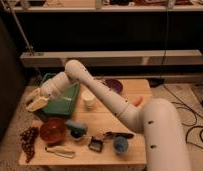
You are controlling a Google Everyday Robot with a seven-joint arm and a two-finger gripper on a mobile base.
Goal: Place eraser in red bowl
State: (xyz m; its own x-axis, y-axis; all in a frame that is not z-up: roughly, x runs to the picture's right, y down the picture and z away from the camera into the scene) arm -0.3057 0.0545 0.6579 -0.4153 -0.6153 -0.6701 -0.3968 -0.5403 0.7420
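a: what does the arm look like?
b: thick, smooth tubes in off-white, rounded at every joint, no sharp edges anywhere. the segment nearest the camera is the fattest, with a few small dark holes in its shell.
a: and further out?
b: it slims down in stages. a faint seam ring shows about midway along the narrower link, with a small dark dot near it.
a: the gripper [37,104]?
b: pale cream like the rest, at the arm's far end over the table's left edge, with short yellowish fingers.
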